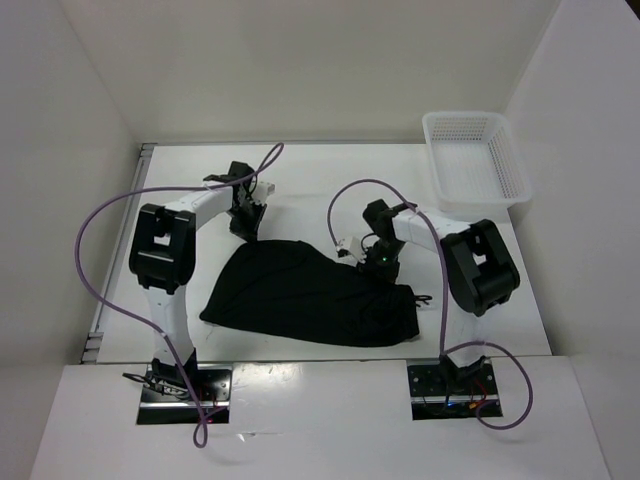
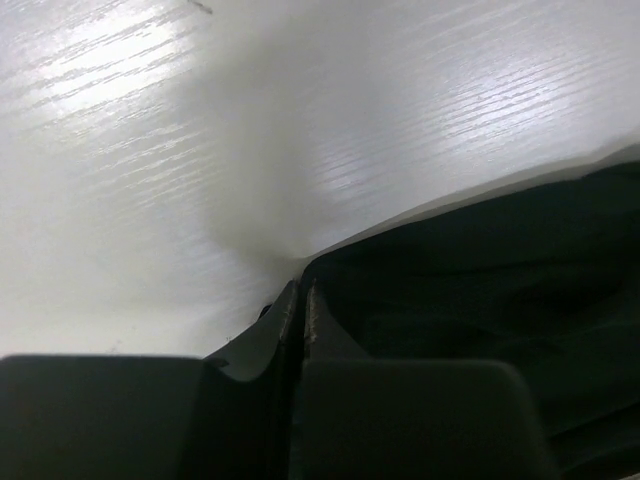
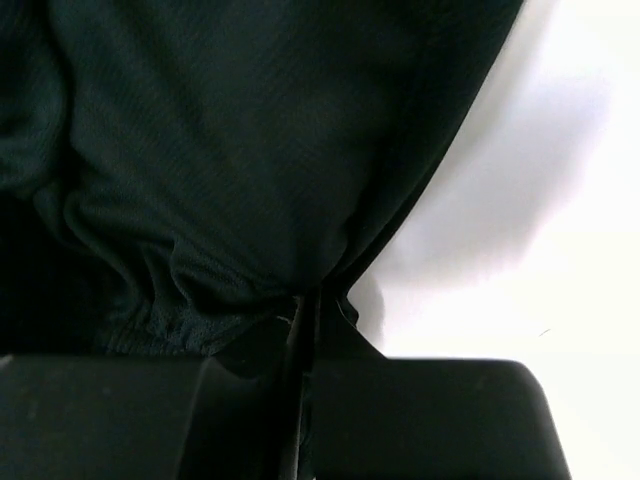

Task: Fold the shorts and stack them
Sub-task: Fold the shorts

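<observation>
The black shorts [image 1: 300, 295] lie spread on the white table between the two arms. My left gripper [image 1: 245, 222] sits at their far left corner. In the left wrist view its jaws [image 2: 301, 288] are shut, and the edge of the shorts [image 2: 480, 270] runs right into the tips. My right gripper [image 1: 380, 262] is at the far right edge of the cloth. In the right wrist view it [image 3: 303, 298] is shut on the shorts [image 3: 200, 150], whose fabric puckers toward the tips, beside a gathered waistband [image 3: 150, 310]. A thin drawstring [image 1: 422, 297] pokes out at the right.
A white mesh basket [image 1: 475, 160] stands at the far right corner of the table. White walls close in the table on the left, back and right. Purple cables [image 1: 100, 250] loop from both arms over the table.
</observation>
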